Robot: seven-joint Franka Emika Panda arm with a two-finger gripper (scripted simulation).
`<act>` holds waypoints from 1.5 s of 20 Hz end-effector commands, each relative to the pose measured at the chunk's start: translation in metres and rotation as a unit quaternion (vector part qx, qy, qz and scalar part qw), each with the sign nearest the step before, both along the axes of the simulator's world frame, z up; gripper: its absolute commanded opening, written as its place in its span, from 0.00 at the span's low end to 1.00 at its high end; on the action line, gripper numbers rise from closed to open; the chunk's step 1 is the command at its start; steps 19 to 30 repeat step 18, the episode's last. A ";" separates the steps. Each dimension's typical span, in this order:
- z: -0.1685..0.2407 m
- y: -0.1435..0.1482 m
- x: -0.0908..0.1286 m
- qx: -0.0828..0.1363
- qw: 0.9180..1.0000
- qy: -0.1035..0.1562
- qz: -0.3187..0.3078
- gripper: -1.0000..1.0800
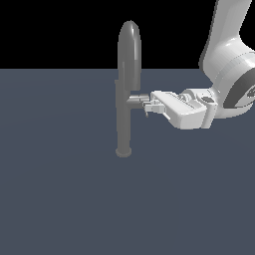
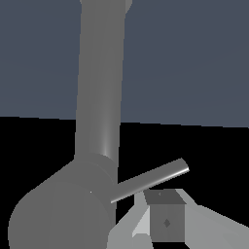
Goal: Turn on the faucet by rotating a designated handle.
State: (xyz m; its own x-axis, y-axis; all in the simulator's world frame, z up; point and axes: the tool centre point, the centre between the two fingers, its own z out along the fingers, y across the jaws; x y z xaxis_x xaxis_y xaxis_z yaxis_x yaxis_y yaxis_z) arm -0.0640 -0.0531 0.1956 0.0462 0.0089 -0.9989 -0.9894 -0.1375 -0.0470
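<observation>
The faucet point(image 1: 128, 89) is a tall grey column with an arched top, standing on a small round base on the floor. The handle point(image 1: 136, 99) is a short grey stub that sticks out of the column towards the exterior view's right. Its thin lever pin point(image 2: 151, 181) shows in the wrist view, slanting out beside the column point(image 2: 99, 97). My gripper point(image 1: 148, 105) comes in level from the exterior view's right, its tip at the end of the stub. Its fingers point(image 2: 166, 221) sit close beside the pin and look closed together, holding nothing.
The flat dark blue-grey floor point(image 1: 60, 199) runs all around the faucet. The white arm point(image 1: 226, 74) reaches down from the exterior view's upper right.
</observation>
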 end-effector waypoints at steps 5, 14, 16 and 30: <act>-0.008 0.001 0.007 0.001 1.000 -0.004 0.000 0.00; -0.045 0.003 0.022 -0.003 1.000 0.015 -0.005 0.00; -0.053 0.003 0.025 -0.004 1.000 0.020 -0.006 0.00; -0.057 0.003 0.027 -0.004 1.000 0.022 -0.007 0.00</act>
